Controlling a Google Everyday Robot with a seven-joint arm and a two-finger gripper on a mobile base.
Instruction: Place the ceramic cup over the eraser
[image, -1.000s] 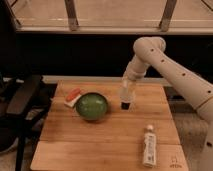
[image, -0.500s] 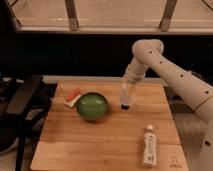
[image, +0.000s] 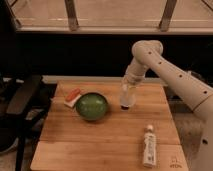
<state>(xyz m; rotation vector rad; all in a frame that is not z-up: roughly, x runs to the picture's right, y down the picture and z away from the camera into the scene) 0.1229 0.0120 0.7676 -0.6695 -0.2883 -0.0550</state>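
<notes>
My gripper (image: 127, 89) reaches down from the white arm at the back right of the wooden table (image: 110, 145). It is open above the table top. Its tip (image: 125, 106) shows as a small dark block.
A green bowl (image: 91, 106) sits left of the gripper, about a hand's width away. An orange-and-white flat block (image: 73, 97) lies behind the bowl's left side. A long white labelled tube (image: 149, 145) lies at the front right. A dark chair (image: 22, 107) stands left of the table.
The gripper has stayed over the same spot, shifting down only slightly. The other objects have not moved.
</notes>
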